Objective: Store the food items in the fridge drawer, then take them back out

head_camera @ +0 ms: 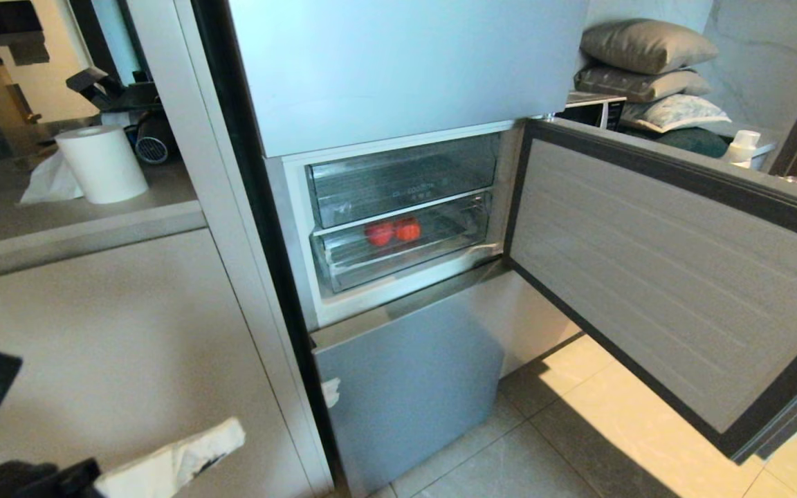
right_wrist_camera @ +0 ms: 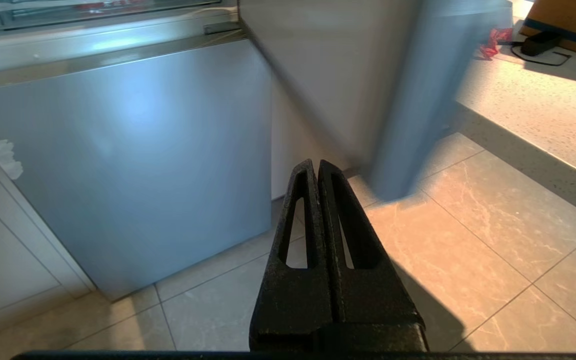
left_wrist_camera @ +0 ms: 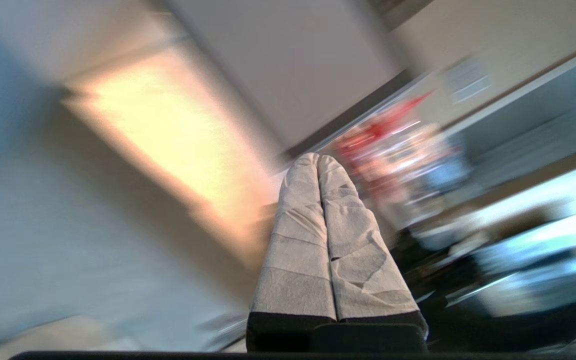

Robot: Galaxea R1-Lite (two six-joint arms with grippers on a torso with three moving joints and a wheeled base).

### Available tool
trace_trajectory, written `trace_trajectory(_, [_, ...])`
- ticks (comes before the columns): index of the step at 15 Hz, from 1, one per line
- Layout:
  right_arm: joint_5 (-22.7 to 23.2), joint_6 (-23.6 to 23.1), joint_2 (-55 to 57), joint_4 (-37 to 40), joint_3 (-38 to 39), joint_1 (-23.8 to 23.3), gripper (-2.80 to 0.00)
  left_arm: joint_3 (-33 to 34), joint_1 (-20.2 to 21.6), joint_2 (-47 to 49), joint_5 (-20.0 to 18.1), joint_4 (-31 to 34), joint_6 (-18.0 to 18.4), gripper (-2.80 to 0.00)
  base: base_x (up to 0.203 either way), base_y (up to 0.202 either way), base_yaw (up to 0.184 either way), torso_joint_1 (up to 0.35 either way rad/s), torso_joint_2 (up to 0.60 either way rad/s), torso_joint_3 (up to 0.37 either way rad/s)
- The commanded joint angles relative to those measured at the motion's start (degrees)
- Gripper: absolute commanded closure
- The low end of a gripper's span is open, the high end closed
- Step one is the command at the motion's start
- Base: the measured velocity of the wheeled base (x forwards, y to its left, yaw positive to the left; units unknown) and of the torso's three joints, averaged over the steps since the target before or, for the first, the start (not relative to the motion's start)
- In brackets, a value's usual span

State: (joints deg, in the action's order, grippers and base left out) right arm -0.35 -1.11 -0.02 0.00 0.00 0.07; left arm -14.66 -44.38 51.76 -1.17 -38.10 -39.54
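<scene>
Two round red-orange food items (head_camera: 379, 233) (head_camera: 408, 229) lie side by side inside the clear fridge drawer (head_camera: 454, 242). The drawer sits in the open fridge under a flat-fronted clear compartment (head_camera: 402, 181). My left gripper (head_camera: 238, 430) is low at the left, in front of the cabinet and well away from the fridge. Its white-taped fingers (left_wrist_camera: 293, 235) are pressed together with nothing between them. In the blurred left wrist view my left gripper (left_wrist_camera: 318, 158) shows against a smeared room. My right gripper (right_wrist_camera: 316, 162) is shut and empty, hanging over the tiled floor by the fridge's lower door.
The fridge's middle door (head_camera: 647, 277) stands swung out wide to the right. Below the drawer is the closed lower fridge door (head_camera: 405, 387). A cabinet (head_camera: 115, 332) with a paper roll (head_camera: 101, 162) on its counter flanks the left. A red object (right_wrist_camera: 495, 40) lies on a raised stone ledge.
</scene>
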Motion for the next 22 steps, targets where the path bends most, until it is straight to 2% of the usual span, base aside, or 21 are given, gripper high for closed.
trace_trajectory(1, [0.0,0.0,0.1,0.0,0.0,0.0,0.00,-2.6,0.0,-16.0,4.5,25.0,10.3,0.00,0.000,0.000,0.000,0.000,0.00,0.000])
trace_trajectory(2, [0.0,0.0,0.0,0.0,0.0,0.0,0.00,-3.4,1.5,-18.0,6.3,30.0,12.1,0.00,0.000,0.000,0.000,0.000,0.00,0.000])
trace_trajectory(3, [0.0,0.0,0.1,0.0,0.0,0.0,0.00,-3.4,5.4,-18.8,7.8,31.2,13.2,0.00,0.000,0.000,0.000,0.000,0.00,0.000])
trace_trajectory(6, [0.0,0.0,0.1,0.0,0.0,0.0,0.00,-2.1,17.6,-20.2,10.1,32.6,14.9,0.00,0.000,0.000,0.000,0.000,0.00,0.000])
trace_trajectory(9, [0.0,0.0,0.0,0.0,0.0,0.0,0.00,1.2,26.7,-20.7,13.0,33.1,16.0,0.00,0.000,0.000,0.000,0.000,0.00,0.000])
trace_trajectory(10, [0.0,0.0,0.0,0.0,0.0,0.0,0.00,4.0,28.5,-21.1,13.7,32.8,17.2,0.00,0.000,0.000,0.000,0.000,0.00,0.000])
trace_trajectory(11, [0.0,0.0,0.0,0.0,0.0,0.0,0.00,6.6,30.3,-22.8,14.2,32.6,21.1,0.00,0.000,0.000,0.000,0.000,0.00,0.000])
trace_trajectory(13, [0.0,0.0,0.1,0.0,0.0,0.0,0.00,10.6,33.7,-28.3,14.4,32.5,31.8,0.00,0.000,0.000,0.000,0.000,0.00,0.000])
trace_trajectory(14, [0.0,0.0,0.0,0.0,0.0,0.0,0.00,12.1,35.4,-31.7,13.9,32.9,35.8,0.00,0.000,0.000,0.000,0.000,0.00,0.000])
trace_trajectory(16, [0.0,0.1,0.0,0.0,0.0,0.0,0.00,13.1,37.5,-35.8,11.7,33.2,37.2,0.00,0.000,0.000,0.000,0.000,0.00,0.000])
trace_trajectory(17, [0.0,0.2,0.1,0.0,0.0,0.0,0.00,13.7,38.1,-35.6,10.8,32.5,38.9,0.00,0.000,0.000,0.000,0.000,0.00,0.000])
trace_trajectory(19, [0.0,0.3,0.0,0.0,0.0,0.0,0.00,13.9,38.5,-35.4,10.2,32.1,44.8,0.00,0.000,0.000,0.000,0.000,0.00,0.000])
trace_trajectory(22, [0.0,0.3,0.0,0.0,0.0,0.0,0.00,9.6,39.0,-34.7,9.5,46.6,48.1,0.00,0.000,0.000,0.000,0.000,0.00,0.000])
